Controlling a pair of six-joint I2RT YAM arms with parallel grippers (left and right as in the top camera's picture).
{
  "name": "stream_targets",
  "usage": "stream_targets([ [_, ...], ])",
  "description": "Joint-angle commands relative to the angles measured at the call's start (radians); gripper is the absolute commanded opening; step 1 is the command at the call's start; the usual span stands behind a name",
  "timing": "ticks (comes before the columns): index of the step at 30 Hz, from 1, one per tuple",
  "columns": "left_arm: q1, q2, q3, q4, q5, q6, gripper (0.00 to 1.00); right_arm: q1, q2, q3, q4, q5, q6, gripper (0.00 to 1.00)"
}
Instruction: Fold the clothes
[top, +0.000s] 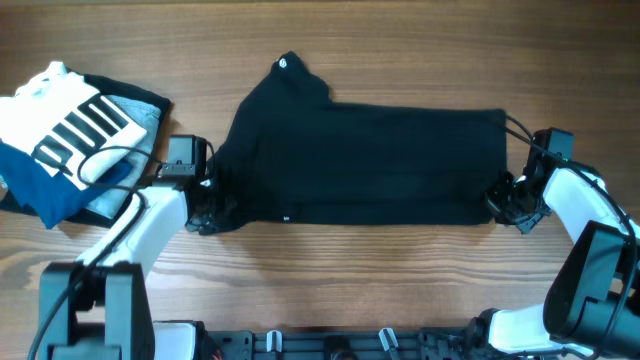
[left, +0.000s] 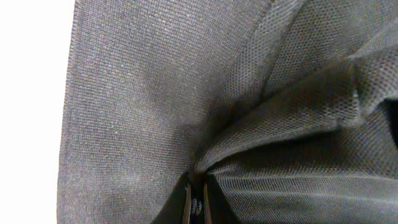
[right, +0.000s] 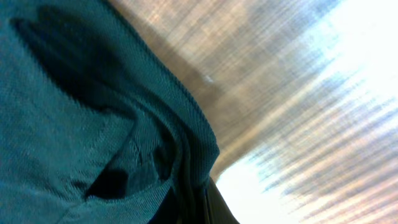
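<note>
Obs., overhead view: black T-shirt (top: 370, 160) lies flat across the middle of the wooden table (top: 400, 40). It is spread wide from 9 to 3 o'clock, with one sleeve (top: 290, 85) peaking out toward 11 o'clock. A pile of other garments (top: 80, 130) (white with black stripes, blue, grey) sits well apart at the table's 9 o'clock edge and is not involved.

Left gripper (top: 205, 205): at the shirt's 8 o'clock corner. The left wrist view shows its fingers (left: 186, 204) pressed together with cloth gathered between them, creases fanning out from the pinch.

Right gripper (top: 505, 203): at the shirt's 4 o'clock corner. The right wrist view shows its fingers (right: 214, 208) closed on a bunched edge of the fabric, with bare table beyond.

Handling, as judged:
- The fabric is a soft, light knit with no stiffness of its own. It should drape and sag between the two pinch points and will wrinkle wherever it is bunched.
- It is not fragile. It is not slippery either, though a thin pinch could pull free if tugged sideways.
- The best holds are hems and corners, both layers taken together, and the present grips fit that.
- Lifting both corners evenly and carrying them toward 12 o'clock should keep the fold line straight. Uneven lifting risks a skewed crease.
</note>
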Motion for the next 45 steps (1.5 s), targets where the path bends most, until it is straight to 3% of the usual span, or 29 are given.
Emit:
stream_targets([
  [1,0.014,-0.119,-0.039,-0.041,0.021,0.063,0.04,-0.001,0.005,-0.064,-0.06,0.111,0.022,0.04],
  [2,0.014,-0.145,-0.039,-0.041,0.029,0.063,0.1,-0.001,-0.007,-0.064,-0.062,0.105,0.021,0.04],
  [4,0.014,-0.185,-0.039,-0.041,0.036,0.063,0.65,-0.001,-0.037,-0.059,-0.061,0.052,-0.004,0.08],
  [5,0.014,-0.201,-0.039,-0.041,0.05,0.063,0.74,-0.001,-0.049,-0.055,-0.061,0.029,-0.03,0.25],
  [6,0.014,-0.211,-0.039,-0.041,0.081,0.063,0.77,-0.001,-0.063,-0.048,-0.063,0.007,-0.055,0.48],
  [7,0.013,-0.219,-0.039,-0.042,0.119,0.063,0.8,-0.001,-0.076,-0.039,-0.073,-0.009,-0.069,0.54],
  [12,0.011,-0.224,-0.039,-0.045,0.271,0.063,0.7,-0.001,-0.146,0.045,-0.156,-0.023,-0.098,0.51],
  [15,0.011,-0.224,-0.039,-0.045,0.387,0.057,0.57,-0.001,-0.157,0.05,-0.158,-0.039,-0.115,0.47],
  [19,-0.015,-0.219,-0.039,-0.031,0.387,0.006,0.57,-0.001,-0.157,0.05,-0.14,-0.119,-0.147,0.48],
  [23,-0.114,-0.179,-0.039,0.055,0.37,-0.034,0.65,-0.001,-0.157,0.05,-0.135,-0.161,-0.151,0.51],
  [29,-0.242,-0.055,-0.039,0.11,0.369,-0.219,0.67,-0.001,-0.157,0.05,-0.142,-0.161,-0.154,0.52],
  [35,-0.289,-0.018,-0.039,0.114,0.369,-0.263,0.66,-0.001,-0.157,0.05,-0.142,-0.161,-0.154,0.52],
  [38,-0.289,-0.018,-0.039,0.104,0.369,-0.264,0.56,-0.001,-0.157,0.05,-0.142,-0.161,-0.153,0.53],
  [45,-0.322,-0.018,-0.039,0.129,0.291,-0.262,0.52,-0.001,-0.157,0.05,-0.142,-0.161,-0.153,0.52],
])
